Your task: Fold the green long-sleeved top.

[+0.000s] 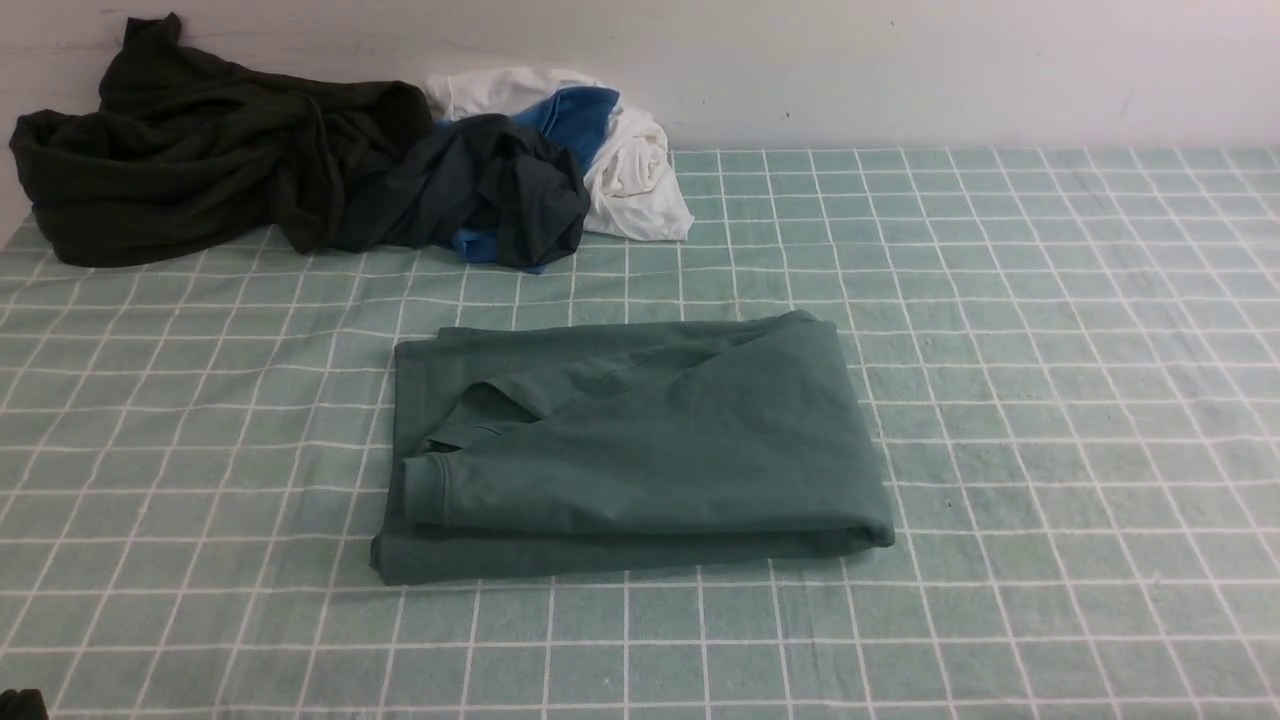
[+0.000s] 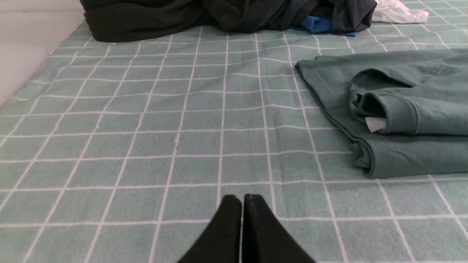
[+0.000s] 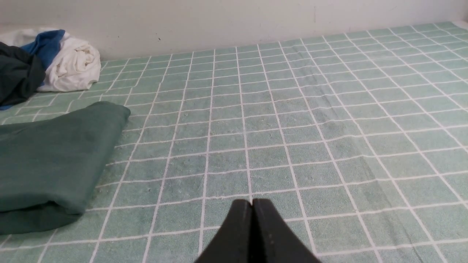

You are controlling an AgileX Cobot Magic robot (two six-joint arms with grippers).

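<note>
The green long-sleeved top [image 1: 640, 450] lies folded into a flat rectangle in the middle of the checked cloth, one ribbed cuff showing at its left side. In the left wrist view the top [image 2: 402, 120] shows a small white label at the cuff. My left gripper [image 2: 241, 199] is shut and empty, over bare cloth to the left of the top. The right wrist view shows the top's folded edge [image 3: 55, 160]. My right gripper [image 3: 252, 202] is shut and empty, over bare cloth to the right of it. Neither gripper appears in the front view.
A very dark olive-black garment [image 1: 190, 150] lies heaped at the back left against the wall. Beside it sit a dark grey-and-blue garment [image 1: 500, 190] and a white one [image 1: 640, 170]. The green checked cloth [image 1: 1050, 350] covers the table.
</note>
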